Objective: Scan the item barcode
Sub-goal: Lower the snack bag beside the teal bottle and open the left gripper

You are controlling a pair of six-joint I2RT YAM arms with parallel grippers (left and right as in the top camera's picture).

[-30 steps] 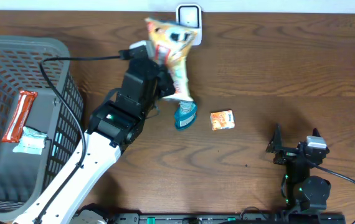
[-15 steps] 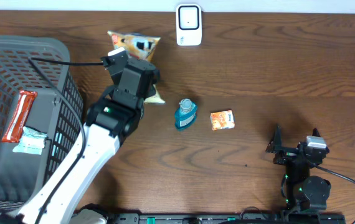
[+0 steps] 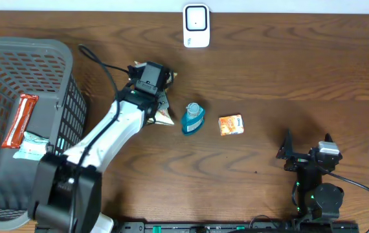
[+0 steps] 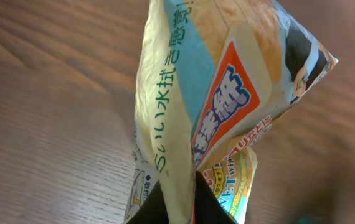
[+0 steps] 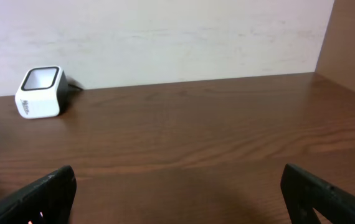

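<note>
**Figure. Bag in the left gripper, away from the scanner**

The dark wooden tabletop (image 3: pixel 288 71) carries a grey plastic mesh basket (image 3: pixel 55 55) at the left edge of the overhead view. Inside the basket are a red packet (image 3: pixel 19 120) and a pale blue-and-white packet (image 3: pixel 30 147). The white left arm (image 3: pixel 107 139) runs from lower left to upper centre. There the left gripper (image 4: pixel 179 202) is pressed together on the seam of a crinkled orange, white and pale-blue bag (image 4: pixel 227 93).

The bag is below and left of the small white box-shaped barcode scanner (image 3: pixel 196 26), apart from it. To the bag's right sit a blue plastic bottle (image 3: pixel 193 118) and a small orange carton (image 3: pixel 231 124). The right gripper (image 5: pixel 179 171), at lower right in the overhead view, is spread and holds nothing.

The step in hand appears to be lowering the bag toward the table, away from the scanner. A scan would go best with the bag carried toward upper centre, the barcode panel turned flat to the scanner window and held steady. No barcode shows in either view, so the correct face is uncertain. A seam pinch lets the bag swing, which favours slow motion.

In the left wrist view the bag's long axis runs from the jaws at bottom centre toward upper right, its free end pointing away. From overhead the axis cannot be told, as only the bag's corners show.
</note>
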